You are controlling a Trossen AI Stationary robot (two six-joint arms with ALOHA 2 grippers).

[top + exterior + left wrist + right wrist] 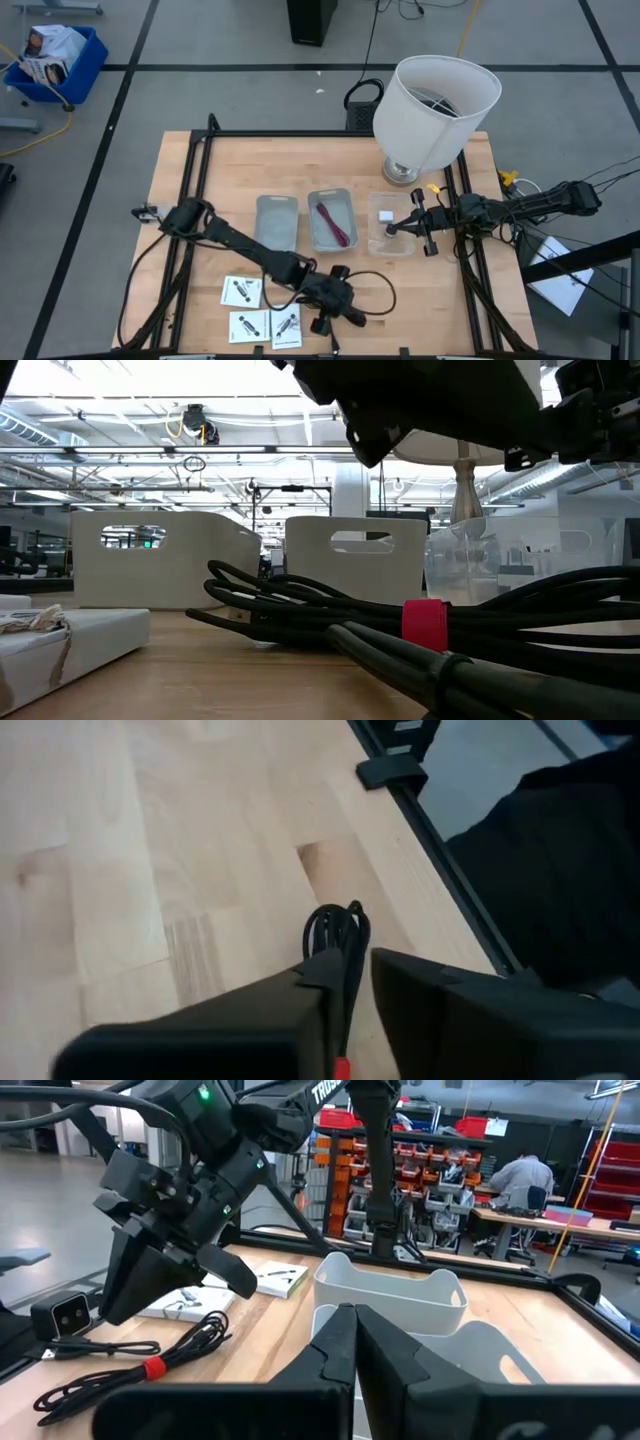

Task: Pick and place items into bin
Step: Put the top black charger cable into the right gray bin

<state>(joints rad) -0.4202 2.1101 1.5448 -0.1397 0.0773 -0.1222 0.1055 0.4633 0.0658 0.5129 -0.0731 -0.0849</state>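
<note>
Through my left wrist camera I see the left gripper (345,995) with its fingers (300,1010) slightly open above the black cable bundle (338,925) on the wooden table (120,870); from overhead that gap is hidden and I only see the gripper at the near edge, right of three white cards (262,310). The right gripper (352,1342) hovers over the clear rightmost bin (390,225), fingers pressed together, and its wrist view shows the bundle's red tie (153,1369) from the side.
</note>
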